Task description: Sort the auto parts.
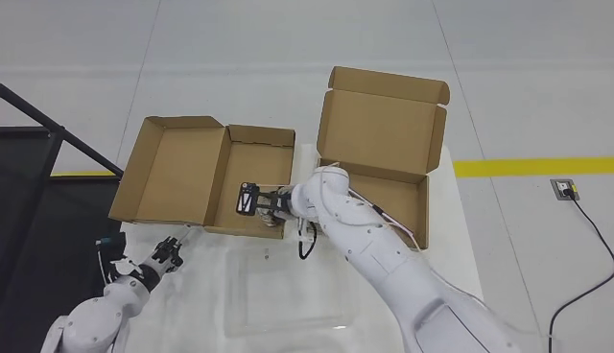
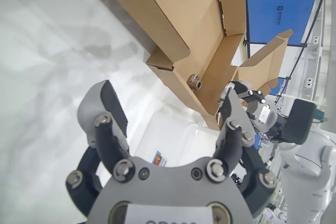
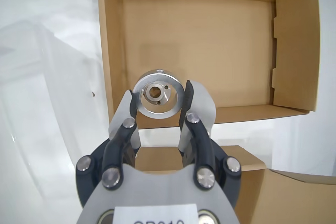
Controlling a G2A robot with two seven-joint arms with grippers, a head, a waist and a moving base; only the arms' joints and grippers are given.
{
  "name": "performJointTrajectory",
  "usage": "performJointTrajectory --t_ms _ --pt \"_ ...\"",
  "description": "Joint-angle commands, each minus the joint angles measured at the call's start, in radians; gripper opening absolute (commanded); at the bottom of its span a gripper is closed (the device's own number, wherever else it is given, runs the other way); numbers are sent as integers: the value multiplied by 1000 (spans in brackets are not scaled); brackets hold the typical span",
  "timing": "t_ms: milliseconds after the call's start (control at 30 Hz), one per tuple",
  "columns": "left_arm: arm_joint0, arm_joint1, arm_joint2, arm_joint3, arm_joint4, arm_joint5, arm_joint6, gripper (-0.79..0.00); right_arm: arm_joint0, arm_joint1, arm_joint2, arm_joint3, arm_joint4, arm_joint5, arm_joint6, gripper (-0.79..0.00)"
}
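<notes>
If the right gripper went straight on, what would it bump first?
Most likely the metal hub lying in the open cardboard box, right in line with the right gripper; how far off is unclear.

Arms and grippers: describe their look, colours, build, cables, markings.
Left arm and right arm: glossy white rounded shells. Left gripper and right gripper: grey plate, black links, silver screws, pale fingers with black pads, white label. A black cable loops beside the right arm.

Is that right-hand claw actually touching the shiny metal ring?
Touching. The right wrist view shows the metal ring held between the fingers of the right gripper.
</notes>
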Motion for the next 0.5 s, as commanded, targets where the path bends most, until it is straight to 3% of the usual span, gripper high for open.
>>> performJointTrajectory --t_ms 0,333,400,467 --pt "11 0 -5 -8 -2 -11 -3 0 14 -10 -1 39 11 -5 6 -785" --pt "31 0 -16 -19 -8 -38 -3 0 57 -50 -9 157 40 -32 6 -785" --pt "32 0 -16 -19 -8 -39 -2 0 62 -54 -10 170 43 -36 6 -643" --pt "32 0 -16 -19 -9 -41 -1 0 65 -58 -11 180 43 -37 4 -570"
